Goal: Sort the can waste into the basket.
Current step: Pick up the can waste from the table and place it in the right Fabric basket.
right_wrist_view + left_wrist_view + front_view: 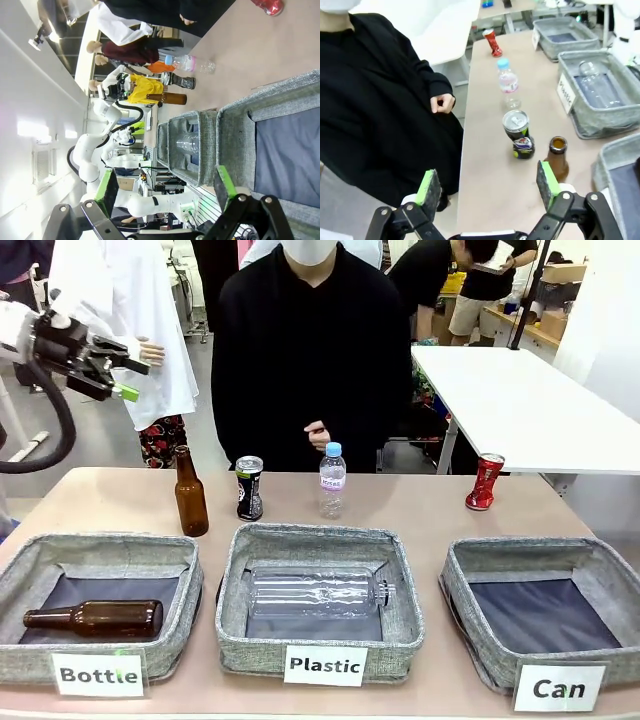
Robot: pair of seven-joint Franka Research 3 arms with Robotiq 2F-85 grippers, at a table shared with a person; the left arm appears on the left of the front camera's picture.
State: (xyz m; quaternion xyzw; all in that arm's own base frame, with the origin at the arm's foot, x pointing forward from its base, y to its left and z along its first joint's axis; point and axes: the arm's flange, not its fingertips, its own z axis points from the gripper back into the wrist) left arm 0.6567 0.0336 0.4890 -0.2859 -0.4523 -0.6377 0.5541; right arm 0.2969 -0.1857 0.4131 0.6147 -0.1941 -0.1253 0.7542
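basket marked "can" (470, 630) nearest, right end of the row, dark base bare. right gripper (165, 187) faces it, jaws wide. black can (249, 487) upright toward the far edge, centre-left; red can (485, 481) far right. left gripper (135, 378) raised far left, jaws wide.

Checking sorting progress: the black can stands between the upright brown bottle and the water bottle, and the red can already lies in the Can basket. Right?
No. The red can sits on the table beyond the Can basket, as the front view shows; the rest is right.
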